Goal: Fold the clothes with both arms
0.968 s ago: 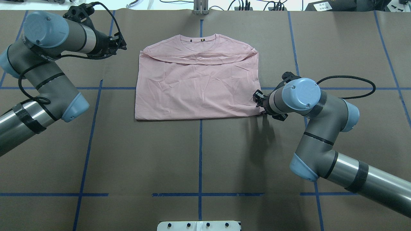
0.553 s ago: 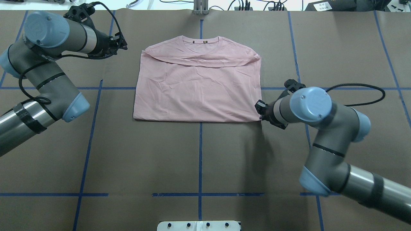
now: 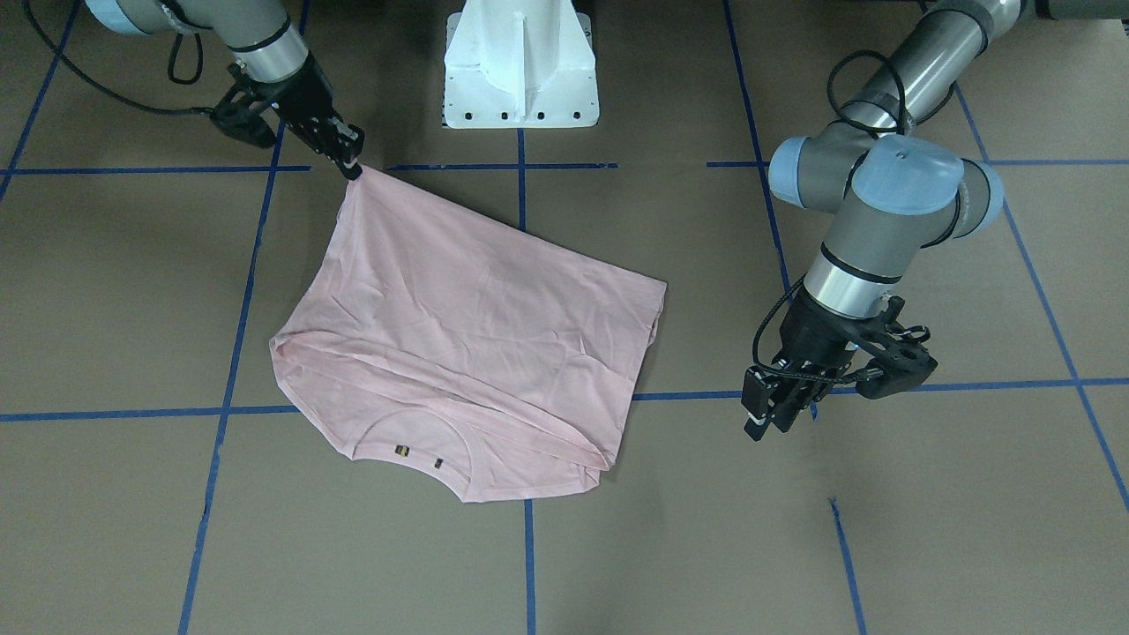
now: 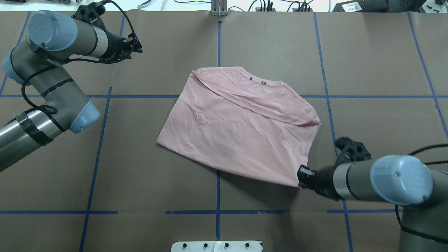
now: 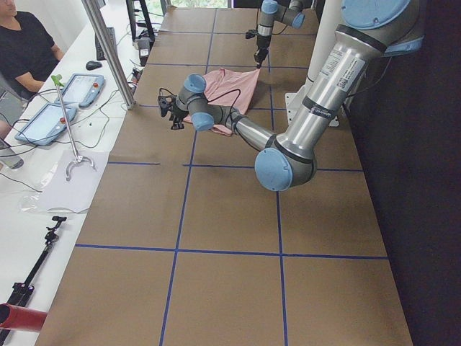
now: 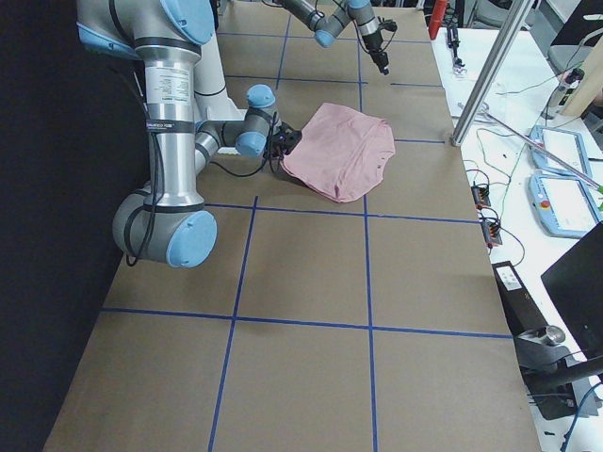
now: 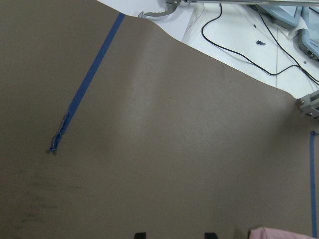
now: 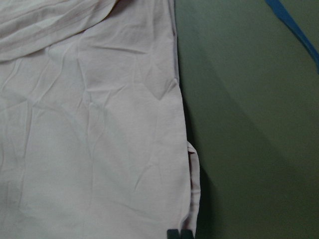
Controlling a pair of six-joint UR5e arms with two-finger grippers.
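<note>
right hand (image 4: pixel 301 175) pinching T-shirt (image 4: pixel 238 129) corner | left hand (image 3: pixel 766 420) spread, well apart

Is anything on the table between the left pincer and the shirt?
Nothing visible. Only bare table lies between the left pincer and the shirt. The right pincer grips one shirt corner.
</note>
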